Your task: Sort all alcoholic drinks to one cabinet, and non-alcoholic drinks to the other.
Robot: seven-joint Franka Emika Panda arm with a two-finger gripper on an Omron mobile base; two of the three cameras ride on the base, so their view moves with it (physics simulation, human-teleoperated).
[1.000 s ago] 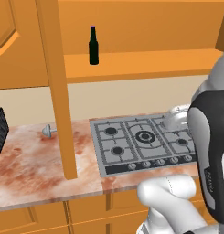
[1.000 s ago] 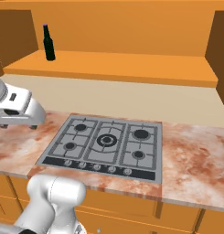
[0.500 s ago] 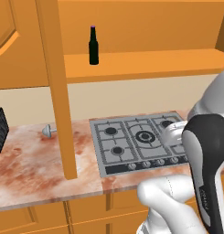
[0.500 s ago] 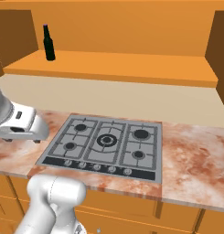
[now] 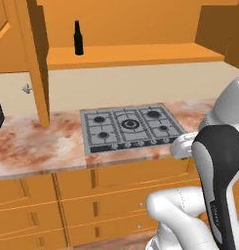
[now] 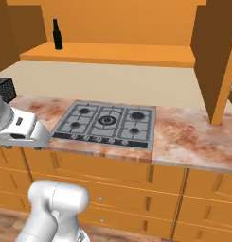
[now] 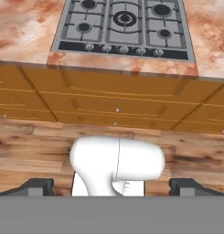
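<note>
The fingers (image 7: 39,186) stand spread wide with nothing between them, hanging out in front of the bench (image 7: 22,32) and pointing down toward the drawer fronts and wood floor. The beer bottle (image 5: 78,37) stands upright on the open cabinet shelf (image 5: 140,53), up and left of the hob (image 5: 132,125). Being slim glass, it is likely rigid, slick and breakable, top-heavy if nudged; the straight body below the neck looks the safest place to hold.
</note>
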